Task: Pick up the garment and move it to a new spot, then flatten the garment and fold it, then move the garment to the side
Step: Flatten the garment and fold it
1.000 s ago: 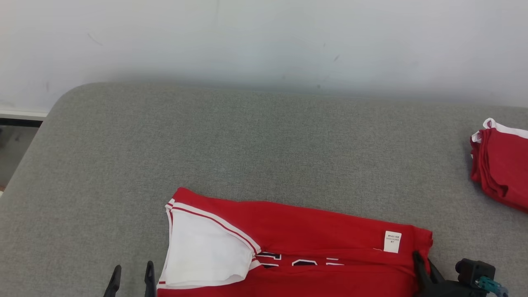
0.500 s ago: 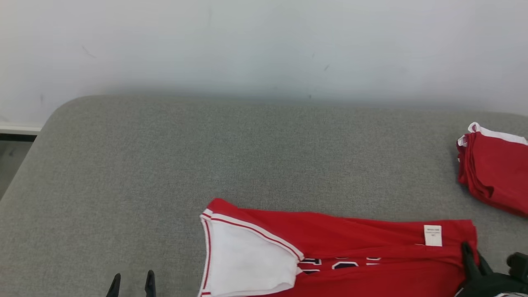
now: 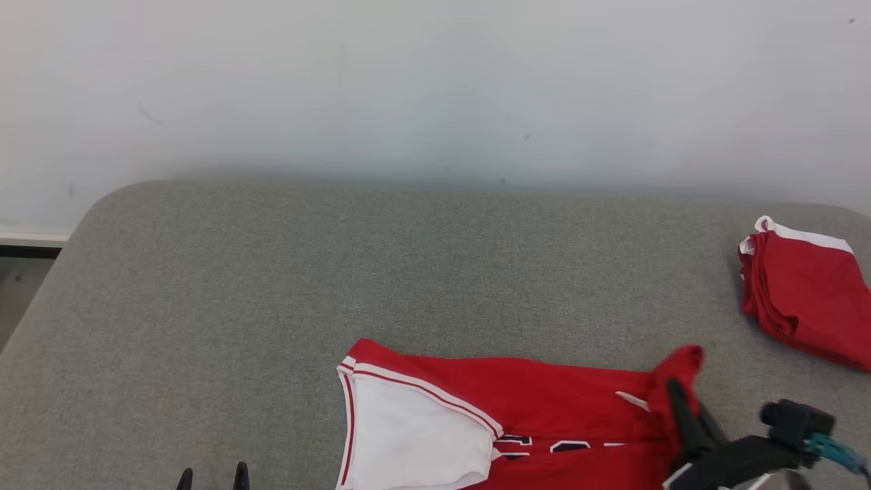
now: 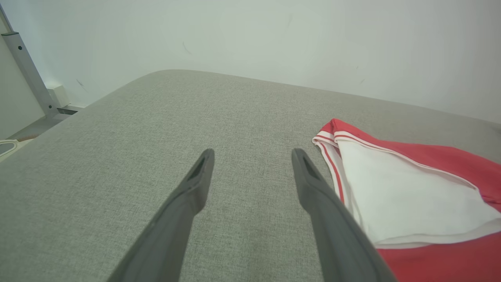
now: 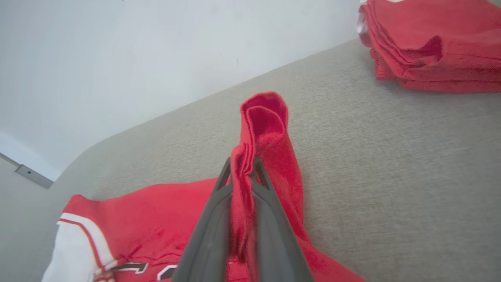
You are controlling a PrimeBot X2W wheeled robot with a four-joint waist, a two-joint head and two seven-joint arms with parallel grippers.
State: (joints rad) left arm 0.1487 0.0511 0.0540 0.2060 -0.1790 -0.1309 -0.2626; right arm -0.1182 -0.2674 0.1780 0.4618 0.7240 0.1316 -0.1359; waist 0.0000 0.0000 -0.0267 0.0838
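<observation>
The garment [image 3: 537, 401] is a red jersey with a white side panel, white-and-red trim and dark lettering, lying at the near edge of the grey table [image 3: 340, 272]. My right gripper [image 3: 675, 391] is shut on its right corner, which stands lifted off the surface; in the right wrist view that red fold [image 5: 266, 129] rises pinched between the fingers of the right gripper [image 5: 240, 166]. Well left of the jersey, my left gripper [image 3: 212, 471] hangs open, nothing between its fingers. In the left wrist view the left gripper [image 4: 252, 154] sits just left of the garment's [image 4: 407, 192] white panel.
A stack of folded red garments [image 3: 803, 299] with white trim lies at the table's far right, also seen as the red stack [image 5: 434, 43] in the right wrist view. A pale wall runs behind the table. The table's rounded left corner drops to the floor [image 3: 20, 286].
The right gripper closed on the jersey's right corner and raised it, so that corner now bunches up and leftward. The head camera tilted up and shifted. The left gripper stayed open.
</observation>
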